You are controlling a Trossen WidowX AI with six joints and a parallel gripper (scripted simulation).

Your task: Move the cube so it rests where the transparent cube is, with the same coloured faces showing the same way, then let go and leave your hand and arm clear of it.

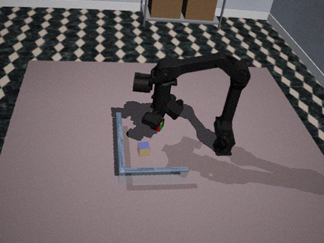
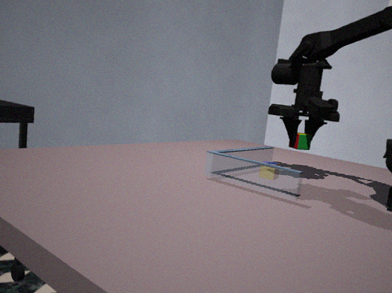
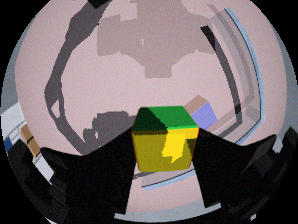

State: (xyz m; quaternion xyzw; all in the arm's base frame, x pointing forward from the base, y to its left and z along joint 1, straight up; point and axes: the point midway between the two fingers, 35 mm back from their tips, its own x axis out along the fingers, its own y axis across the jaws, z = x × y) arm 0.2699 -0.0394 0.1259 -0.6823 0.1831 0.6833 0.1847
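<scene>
The pincer (image 2: 301,134) is gripping the cube (image 2: 303,141) by 2 opposite flat faces, holding it above the table (image 2: 152,205), with the transparent cube (image 2: 268,171) waiting below it; the cube is looking small, rigid and light.

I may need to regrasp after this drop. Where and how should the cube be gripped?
As it is now: the gripper comes straight down from above, and is shut on two opposite side faces of the cube. Its flat, parallel faces suit the pads, and a top approach should clear the low L-shaped wall around the transparent cube.
</scene>
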